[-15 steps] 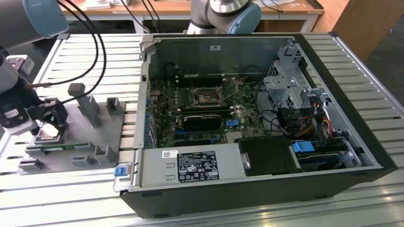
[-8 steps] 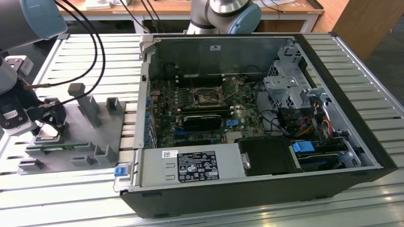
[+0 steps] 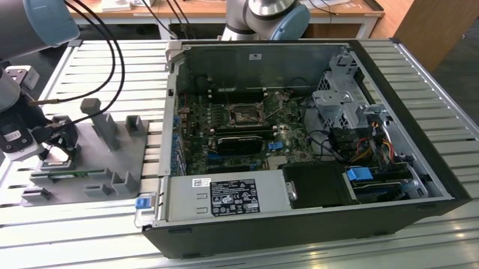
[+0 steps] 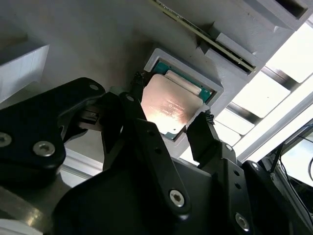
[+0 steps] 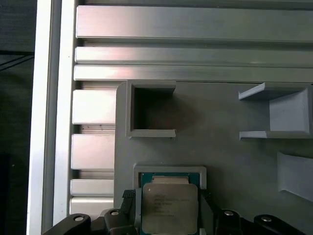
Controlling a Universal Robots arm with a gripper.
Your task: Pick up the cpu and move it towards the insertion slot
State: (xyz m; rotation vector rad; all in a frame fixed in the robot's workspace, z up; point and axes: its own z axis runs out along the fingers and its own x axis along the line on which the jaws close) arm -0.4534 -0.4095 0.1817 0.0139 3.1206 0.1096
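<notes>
The cpu [image 4: 168,105] is a flat square chip with a silvery top. It lies flat in its pocket [image 5: 168,175] in the grey fixture [image 3: 105,162]. In both wrist views my gripper [image 4: 173,99] is open around the cpu, with one black fingertip [image 4: 138,82] by one edge and the other by the opposite edge. In the first wrist view the cpu [image 5: 168,208] lies between the same fingers [image 5: 128,196]. In the exterior view my gripper [image 3: 56,154] stands over the fixture at the exterior view's left. The insertion slot [image 3: 245,115] is inside the open computer case, far from the gripper.
The open computer case [image 3: 299,224] fills the middle of the slatted aluminium table [image 3: 112,61]. The grey fixture has upright posts [image 3: 93,112] and a green memory stick [image 3: 71,175] along its front. Black cables [image 3: 112,56] hang by my arm. A second arm [image 3: 266,17] stands behind the case.
</notes>
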